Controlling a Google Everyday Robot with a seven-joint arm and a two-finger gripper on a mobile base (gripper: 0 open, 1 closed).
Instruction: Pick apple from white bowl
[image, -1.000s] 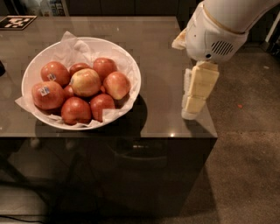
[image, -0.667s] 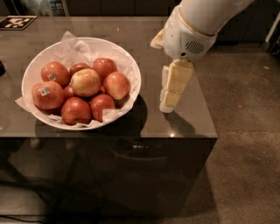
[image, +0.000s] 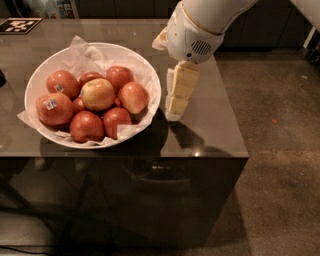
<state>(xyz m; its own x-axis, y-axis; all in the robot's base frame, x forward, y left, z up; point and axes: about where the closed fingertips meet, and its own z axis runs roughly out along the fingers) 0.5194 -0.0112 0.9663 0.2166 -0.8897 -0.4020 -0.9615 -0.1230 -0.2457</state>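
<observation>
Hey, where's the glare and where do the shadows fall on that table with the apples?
Camera view: a small glint on the glossy table near its front edge; the white bowl shadows the table to its front right; the gripper, hanging just right of the bowl, shadows the table beneath it.

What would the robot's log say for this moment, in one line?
end effector: right of white bowl | apple: in bowl, untouched | phase: pre-grasp

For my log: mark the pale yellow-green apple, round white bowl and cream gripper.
pale yellow-green apple (image: 98, 93), camera view, top skin.
round white bowl (image: 126, 49), camera view, far rim.
cream gripper (image: 175, 112), camera view, lower end, right of bowl.
</observation>
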